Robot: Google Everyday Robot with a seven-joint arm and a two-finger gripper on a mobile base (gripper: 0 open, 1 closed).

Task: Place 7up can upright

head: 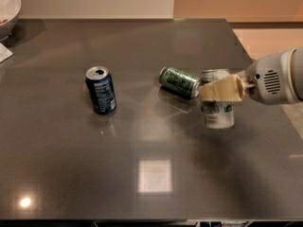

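Note:
The 7up can [218,113], silver-white with green lettering, stands almost upright on the dark table [151,174], right of centre. My gripper [220,90] reaches in from the right and is shut around the can's upper half. One tan finger [222,89] crosses the front of the can and the other is hidden behind it. The can's bottom appears to rest on the table.
A dark green can [179,82] lies on its side just left of the 7up can, very close to it. A dark blue can [100,90] stands upright further left. A white bowl [8,6] sits at the far left corner. The table's right edge is near my arm [279,77].

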